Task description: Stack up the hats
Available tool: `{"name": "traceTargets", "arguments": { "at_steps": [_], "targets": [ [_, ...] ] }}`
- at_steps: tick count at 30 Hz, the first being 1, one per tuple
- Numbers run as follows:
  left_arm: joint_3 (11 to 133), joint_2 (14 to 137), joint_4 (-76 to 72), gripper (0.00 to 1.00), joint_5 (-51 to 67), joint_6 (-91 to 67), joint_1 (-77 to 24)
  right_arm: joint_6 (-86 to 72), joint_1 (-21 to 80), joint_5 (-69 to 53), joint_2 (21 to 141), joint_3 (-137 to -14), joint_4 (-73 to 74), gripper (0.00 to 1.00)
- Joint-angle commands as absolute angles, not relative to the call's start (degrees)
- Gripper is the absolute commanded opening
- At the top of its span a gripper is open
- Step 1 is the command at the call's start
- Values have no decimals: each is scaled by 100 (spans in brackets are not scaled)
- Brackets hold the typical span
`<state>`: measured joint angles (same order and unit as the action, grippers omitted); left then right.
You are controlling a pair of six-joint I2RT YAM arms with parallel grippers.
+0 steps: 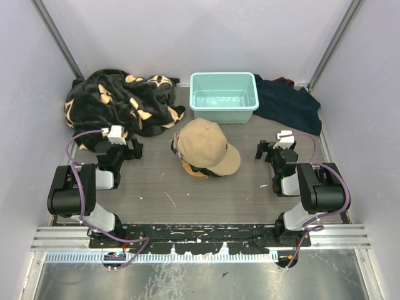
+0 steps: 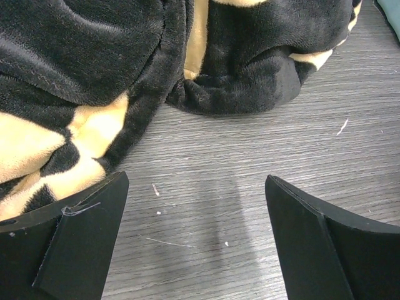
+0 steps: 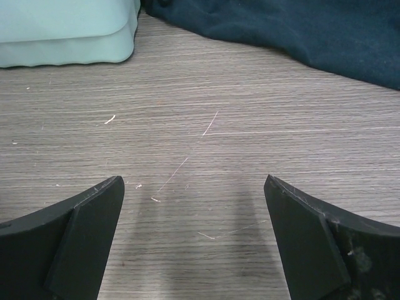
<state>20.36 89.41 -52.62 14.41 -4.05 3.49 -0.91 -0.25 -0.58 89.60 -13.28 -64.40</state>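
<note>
In the top view a tan hat [image 1: 206, 145] sits in the middle of the table, its brim toward the right front. It lies on top of other hats, of which only a dark rim [image 1: 201, 168] and a thin orange-tan edge [image 1: 192, 171] show under its front. My left gripper [image 1: 130, 150] rests to the left of the pile, open and holding nothing. To the right of the pile my right gripper [image 1: 265, 150] is open and holds nothing too. Both wrist views show only bare table between the left gripper [image 2: 197, 181] fingers and between the right gripper [image 3: 194, 181] fingers.
A black blanket with tan marks [image 1: 119, 100] is heaped at the back left, close ahead of the left fingers [image 2: 94, 62]. A teal tub [image 1: 224, 97] stands at the back centre, its corner in the right wrist view [image 3: 62, 31]. A dark navy cloth [image 1: 287, 103] lies at the back right [image 3: 281, 31].
</note>
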Motion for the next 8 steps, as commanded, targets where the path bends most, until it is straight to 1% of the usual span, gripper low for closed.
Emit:
{"name": "traceTargets", "arguments": {
  "at_steps": [1,8],
  "targets": [
    [2058,8894,-5421,98,1375,-286,343,0,-36,62,8801,-1336,-6697,100],
    [2057,8894,-5414,98,1376,-281,345,8,-38,57,8802,-1333,-6706,100]
  ]
}}
